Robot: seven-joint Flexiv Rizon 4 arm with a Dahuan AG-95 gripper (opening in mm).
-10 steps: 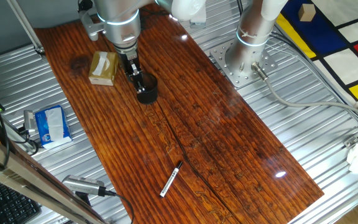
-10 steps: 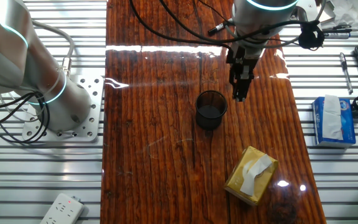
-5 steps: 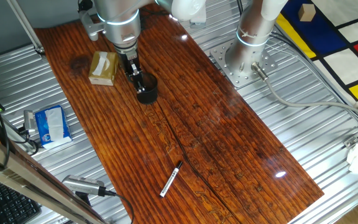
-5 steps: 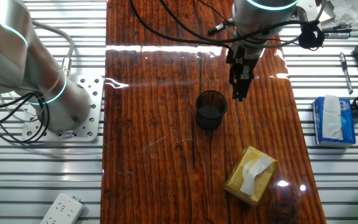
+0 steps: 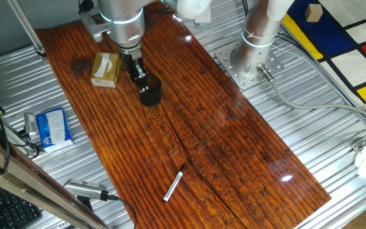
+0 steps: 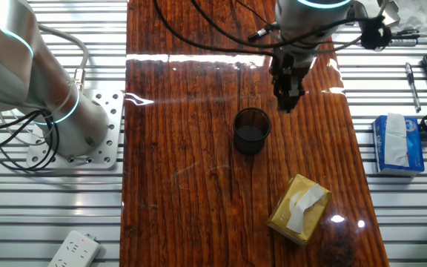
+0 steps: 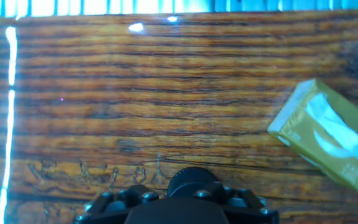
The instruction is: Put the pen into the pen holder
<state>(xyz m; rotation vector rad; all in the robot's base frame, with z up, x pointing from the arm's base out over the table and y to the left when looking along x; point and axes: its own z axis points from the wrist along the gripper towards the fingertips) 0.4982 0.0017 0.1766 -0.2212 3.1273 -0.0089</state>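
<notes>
The pen [image 5: 175, 182], slim and white with a black end, lies flat on the wooden table [image 5: 234, 133] near its front, far from the arm. It is out of view in the other fixed view and the hand view. The pen holder [image 5: 150, 94], a short black round cup, stands upright near the far end and also shows in the other fixed view [image 6: 251, 130]. My gripper [image 5: 138, 79] hangs point-down right beside the cup's rim, slightly above the table; in the other fixed view [image 6: 288, 102] its fingers look pressed together and hold nothing. The hand view shows the gripper's black body.
A tan box [image 5: 105, 69] lies just beyond the cup, also seen in the other fixed view [image 6: 299, 209] and the hand view [image 7: 328, 142]. A blue tissue pack [image 5: 51, 127] and a grey cabled tool [image 5: 84, 191] lie off the table's left. A second arm's base [image 5: 250, 60] stands at the right.
My gripper has stayed beside the cup. The pen, cup and box have not moved.
</notes>
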